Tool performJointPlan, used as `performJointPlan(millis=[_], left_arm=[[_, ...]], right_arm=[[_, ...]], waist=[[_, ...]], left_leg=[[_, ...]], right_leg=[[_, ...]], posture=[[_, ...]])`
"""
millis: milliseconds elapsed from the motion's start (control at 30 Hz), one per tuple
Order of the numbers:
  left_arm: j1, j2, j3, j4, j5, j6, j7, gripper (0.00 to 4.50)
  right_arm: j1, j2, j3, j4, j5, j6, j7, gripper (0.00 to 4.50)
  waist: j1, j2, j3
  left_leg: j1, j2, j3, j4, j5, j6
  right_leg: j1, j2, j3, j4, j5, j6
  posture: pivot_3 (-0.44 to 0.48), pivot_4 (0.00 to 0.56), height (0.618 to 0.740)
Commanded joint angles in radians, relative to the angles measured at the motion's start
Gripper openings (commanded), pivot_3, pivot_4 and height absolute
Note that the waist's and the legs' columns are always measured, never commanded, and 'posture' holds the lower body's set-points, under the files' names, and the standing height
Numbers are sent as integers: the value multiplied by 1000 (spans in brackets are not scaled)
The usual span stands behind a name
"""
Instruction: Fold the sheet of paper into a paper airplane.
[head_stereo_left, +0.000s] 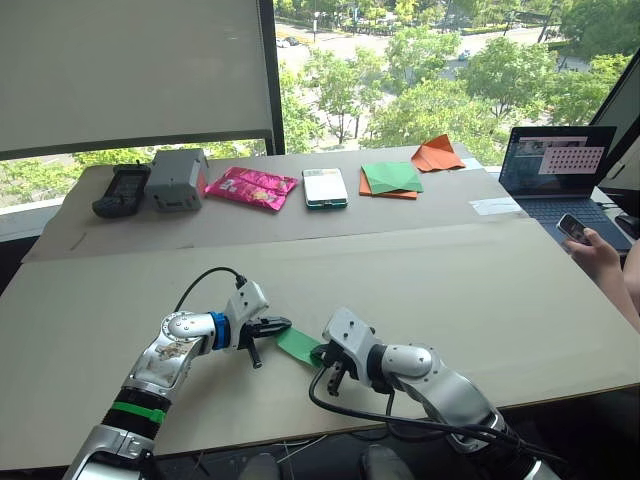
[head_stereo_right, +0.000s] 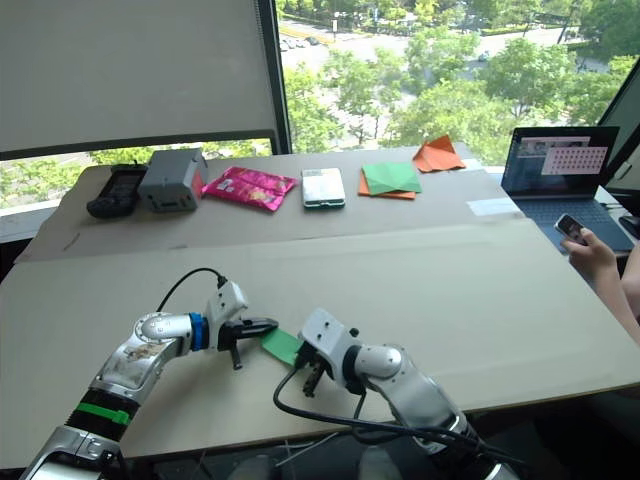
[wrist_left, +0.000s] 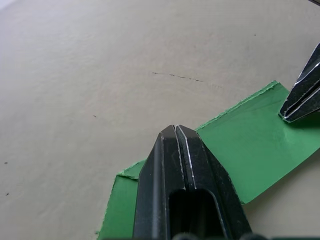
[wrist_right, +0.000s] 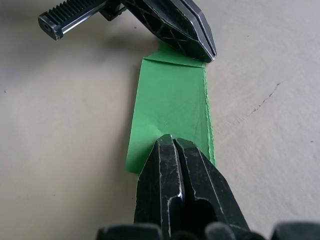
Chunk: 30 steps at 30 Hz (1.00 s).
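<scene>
- Sheet of paper (wrist_right: 172, 107): folded narrow strip, flat on the table (head_stereo_left: 450, 290), thin, light, floppy, tears easily.
- Left gripper (wrist_left: 176, 131) and right gripper (wrist_right: 172, 141) press opposite ends, jaws closed.
- Best held by its edges, I'd say.

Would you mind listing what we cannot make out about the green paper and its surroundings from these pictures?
- Ends of the sheet of paper: in both wrist views, covered by the left gripper and right gripper, whose fingers look shut; actual pinching is unclear.
- Its crease pattern: too small in the head views.
- Laptop screen: too small.
- Person's hand: arm cut off by the picture edge.
</scene>
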Motion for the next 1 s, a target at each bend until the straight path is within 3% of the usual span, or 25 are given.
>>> performJointPlan(millis=[33, 800, 1000], left_arm=[[26, 9, -3, 89, 39, 34, 29, 0], [80, 40, 65, 115, 39, -6, 42, 0], [29, 22, 152, 22, -64, 36, 32, 0]], right_arm=[[26, -23, 20, 25, -7, 61, 0, 25], [17, -21, 20, 24, -5, 80, -3, 25], [9, -20, 26, 33, -5, 75, 2, 25]], waist=[[0, 0, -1], [-5, 0, -2], [-5, 0, -1]], left_leg=[[0, 0, 0, 0, 0, 0], [1, 0, 0, -1, -1, -1], [1, 0, 0, -2, -1, -2]], right_leg=[[0, 0, 0, 0, 0, 0], [-1, 0, 0, 0, 0, 0], [-2, 0, 0, 0, 0, 0]], posture=[[0, 150, 732], [0, 150, 732], [0, 150, 732]])
